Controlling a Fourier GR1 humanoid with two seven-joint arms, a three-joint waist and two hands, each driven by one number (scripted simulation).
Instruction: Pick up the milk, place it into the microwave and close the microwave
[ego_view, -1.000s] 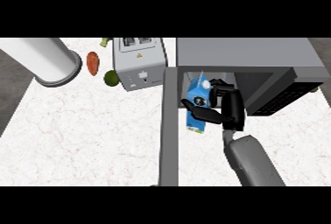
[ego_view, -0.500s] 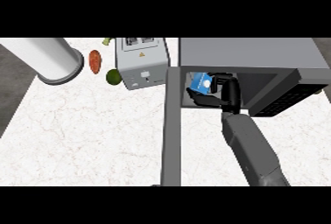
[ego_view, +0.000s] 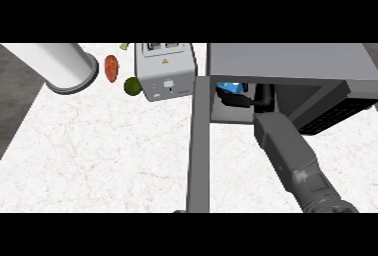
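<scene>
Milk (ego_view: 230, 87) sat inside microwave (ego_view: 284, 60) cavity, upper centre-right | right hand (ego_view: 255, 98) curled round it, grasping for placement | door (ego_view: 198, 150) stood open, edge-on | left hand unseen

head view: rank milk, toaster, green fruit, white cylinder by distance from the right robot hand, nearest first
1. milk: in the right robot hand, inside the microwave opening.
2. toaster: just left of the microwave.
3. green fruit: at the toaster's left side.
4. white cylinder: far left, near the counter edge.
</scene>
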